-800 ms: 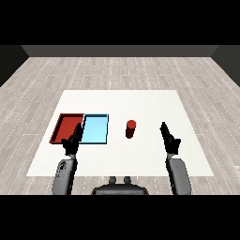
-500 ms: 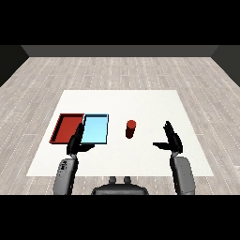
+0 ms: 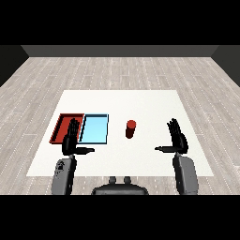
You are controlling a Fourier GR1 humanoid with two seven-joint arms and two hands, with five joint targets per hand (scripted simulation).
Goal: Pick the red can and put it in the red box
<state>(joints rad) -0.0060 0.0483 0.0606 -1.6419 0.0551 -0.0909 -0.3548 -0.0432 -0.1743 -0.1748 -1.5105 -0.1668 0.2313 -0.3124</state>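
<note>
A small red can [image 3: 131, 129] stands upright on the white table [image 3: 140, 103], just right of the two trays. The red tray [image 3: 62, 126] lies at the left, with the light blue tray [image 3: 95, 129] beside it on its right. My right hand [image 3: 177, 139] is raised to the right of the can, well apart from it, fingers straight and thumb pointing left. My left hand [image 3: 71, 139] hovers over the near edge where the two trays meet, fingers straight, thumb pointing right. Neither hand holds anything.
The table's near edge runs beneath both forearms. Grey wood-plank floor [image 3: 117, 70] surrounds the table.
Both hands have turned from edge-on to flat, with fingers spread and thumbs out. The right hand has shifted slightly right. The can and trays have not moved.
</note>
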